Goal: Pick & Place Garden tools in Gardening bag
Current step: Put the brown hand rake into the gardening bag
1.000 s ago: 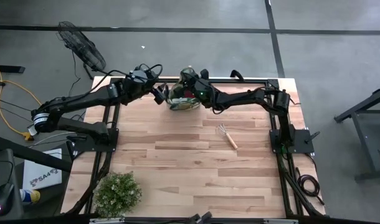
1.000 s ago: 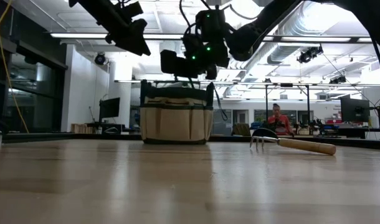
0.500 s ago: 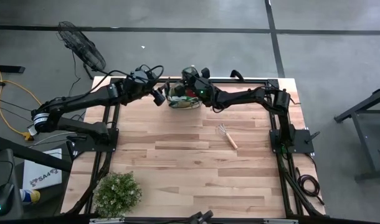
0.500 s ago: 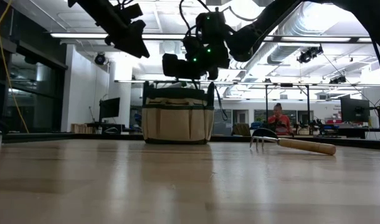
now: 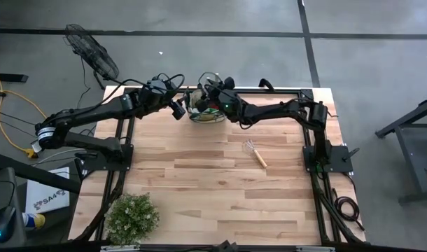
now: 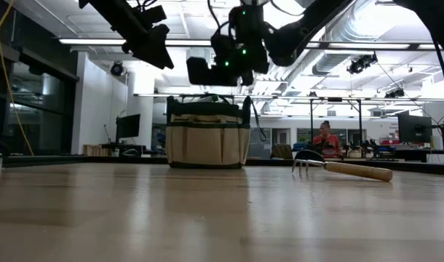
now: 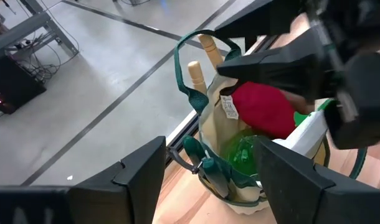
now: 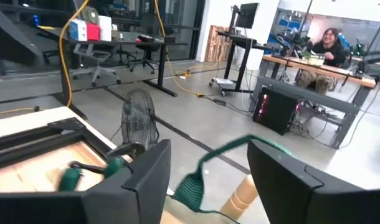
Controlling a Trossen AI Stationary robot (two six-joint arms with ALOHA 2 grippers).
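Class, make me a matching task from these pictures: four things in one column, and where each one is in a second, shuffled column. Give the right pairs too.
Things:
1. rake
2. plant
3. bag
4. right gripper

Places:
A. at the table's far edge, between the two arms
B. in the air just above the bag
C. lying on the bare wood, on the right arm's side
D. at the table's near left corner

Pairs: 1-C, 2-D, 3-A, 4-B
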